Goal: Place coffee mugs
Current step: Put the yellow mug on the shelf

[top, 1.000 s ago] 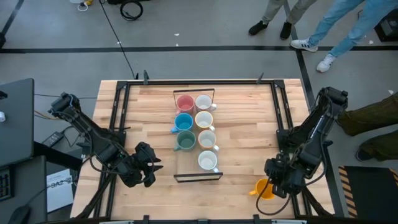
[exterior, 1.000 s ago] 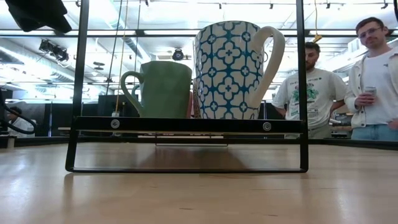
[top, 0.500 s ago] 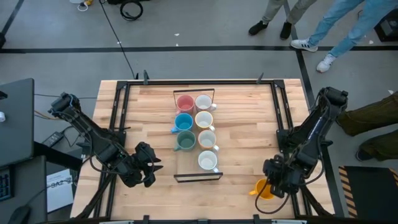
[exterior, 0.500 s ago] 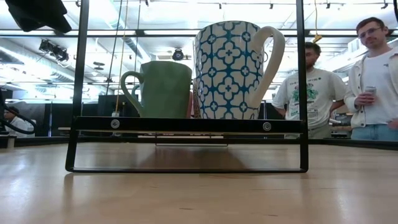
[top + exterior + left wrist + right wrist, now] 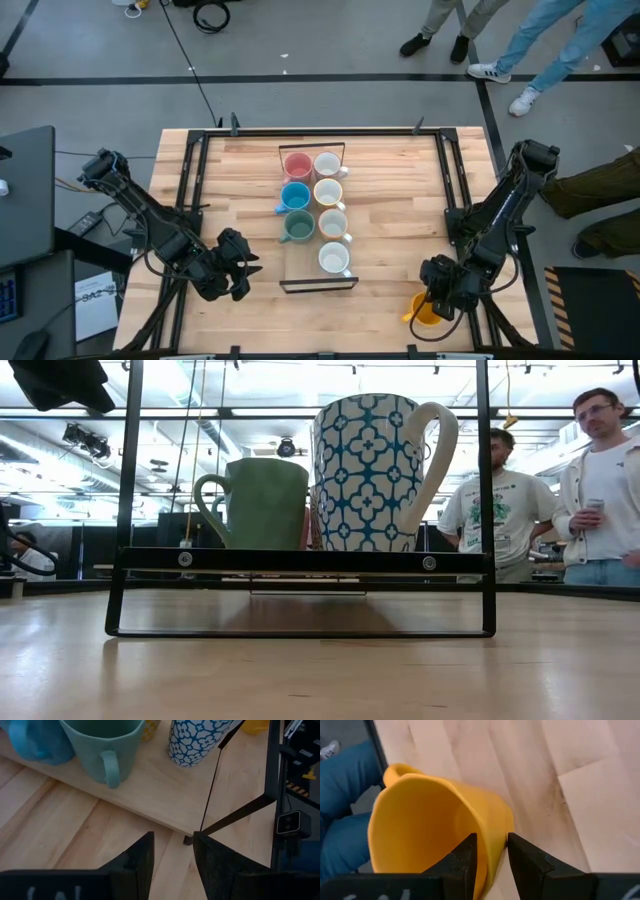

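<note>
The right gripper (image 5: 491,857) has its two fingers part open over the rim of the orange mug (image 5: 435,825), one inside and one outside, down at the table's near right corner (image 5: 425,308). The mug looks tilted. The left gripper (image 5: 173,851) sits slightly open with nothing in it, just off the rack (image 5: 318,284). In the rack: pink (image 5: 297,166), blue (image 5: 294,195), teal mug (image 5: 297,227), plus four white ones (image 5: 333,259).
</note>
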Robot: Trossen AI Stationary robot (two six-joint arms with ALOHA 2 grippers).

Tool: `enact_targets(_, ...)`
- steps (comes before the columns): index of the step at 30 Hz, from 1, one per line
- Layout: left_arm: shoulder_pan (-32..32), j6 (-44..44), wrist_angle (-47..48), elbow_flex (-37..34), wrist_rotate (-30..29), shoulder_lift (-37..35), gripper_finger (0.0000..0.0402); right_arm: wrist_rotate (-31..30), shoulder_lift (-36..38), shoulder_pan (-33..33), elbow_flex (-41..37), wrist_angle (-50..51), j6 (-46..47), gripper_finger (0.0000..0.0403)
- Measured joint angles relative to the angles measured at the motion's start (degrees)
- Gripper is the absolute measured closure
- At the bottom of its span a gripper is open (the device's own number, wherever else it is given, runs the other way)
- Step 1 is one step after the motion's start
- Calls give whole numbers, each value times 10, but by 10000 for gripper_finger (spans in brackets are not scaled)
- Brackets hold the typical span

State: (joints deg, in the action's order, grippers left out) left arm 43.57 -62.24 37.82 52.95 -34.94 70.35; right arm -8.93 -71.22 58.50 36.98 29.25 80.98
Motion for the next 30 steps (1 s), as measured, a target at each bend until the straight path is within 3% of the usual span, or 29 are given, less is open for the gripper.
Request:
enact_targets(13, 0, 0, 0, 0, 0, 0, 260, -1, 0, 0, 0, -15, 3, 293)
enact_targets(24, 0, 0, -1, 0, 0, 0, 260, -4, -1, 0, 0, -15, 3, 376)
enact_targets(30, 0, 0, -4, 0, 0, 0, 260, -3, -1, 0, 0, -15, 5, 376)
